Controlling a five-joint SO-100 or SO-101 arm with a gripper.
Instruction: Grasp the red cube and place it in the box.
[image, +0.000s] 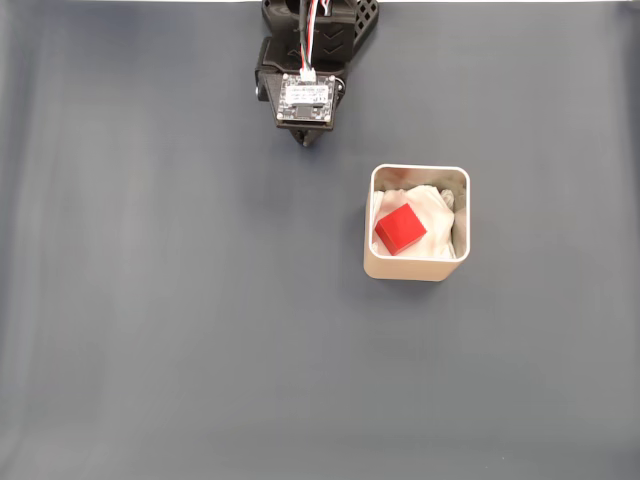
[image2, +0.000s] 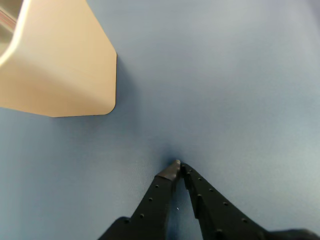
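The red cube (image: 400, 229) lies inside the beige box (image: 415, 268), tilted on the white padding, right of centre in the fixed view. My gripper (image: 306, 140) is at the top of that view, folded back near the arm's base, well apart from the box. In the wrist view the gripper (image2: 178, 165) is shut, its black fingertips touching with nothing between them, hovering over bare blue-grey cloth. The box's outer wall (image2: 65, 65) fills the upper left of the wrist view; the cube is hidden there.
A dark blue-grey cloth (image: 160, 320) covers the whole table. The gripper and a small circuit board (image: 304, 100) sit at the top centre of the fixed view. Open cloth lies left of and below the box.
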